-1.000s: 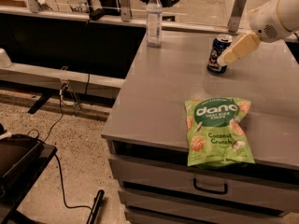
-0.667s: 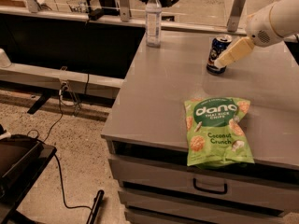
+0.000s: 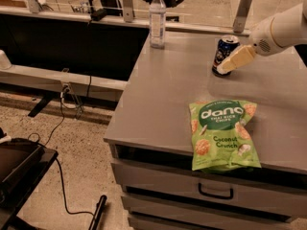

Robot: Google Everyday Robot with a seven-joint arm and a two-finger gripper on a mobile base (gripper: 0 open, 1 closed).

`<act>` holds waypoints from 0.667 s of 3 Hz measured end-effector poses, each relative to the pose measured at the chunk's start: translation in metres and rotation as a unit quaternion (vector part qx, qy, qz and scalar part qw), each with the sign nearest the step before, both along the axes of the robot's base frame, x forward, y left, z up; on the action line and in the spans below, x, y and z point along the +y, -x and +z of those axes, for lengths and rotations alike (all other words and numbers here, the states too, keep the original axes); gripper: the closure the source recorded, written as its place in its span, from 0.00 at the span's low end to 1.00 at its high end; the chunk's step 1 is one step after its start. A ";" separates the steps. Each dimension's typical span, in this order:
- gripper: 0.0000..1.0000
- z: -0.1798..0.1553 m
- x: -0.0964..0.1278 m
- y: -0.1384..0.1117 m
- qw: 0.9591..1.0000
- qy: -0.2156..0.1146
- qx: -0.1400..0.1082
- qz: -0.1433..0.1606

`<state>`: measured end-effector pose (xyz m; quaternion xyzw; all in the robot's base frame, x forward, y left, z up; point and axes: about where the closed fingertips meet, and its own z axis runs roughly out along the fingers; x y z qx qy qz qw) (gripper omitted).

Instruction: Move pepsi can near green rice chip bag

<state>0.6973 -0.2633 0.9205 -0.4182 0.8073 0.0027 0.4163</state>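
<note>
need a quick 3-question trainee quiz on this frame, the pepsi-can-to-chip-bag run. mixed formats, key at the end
1. Multiple choice: which thing stands at the far left corner of the table? A) pepsi can B) green rice chip bag C) clear bottle
2. True or false: the tool hangs over the bag.
3. Fill in: the can stands ___ on the table, apart from the bag.

Key
1. C.
2. False: the tool is at the can's side, toward the table's far right; the bag lies at the front edge.
3. upright.
</note>
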 end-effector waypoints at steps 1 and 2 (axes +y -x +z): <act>0.00 -0.010 0.001 -0.011 0.999 -0.029 0.000 -0.013; 0.00 -0.016 0.010 -0.018 0.997 -0.069 0.005 -0.021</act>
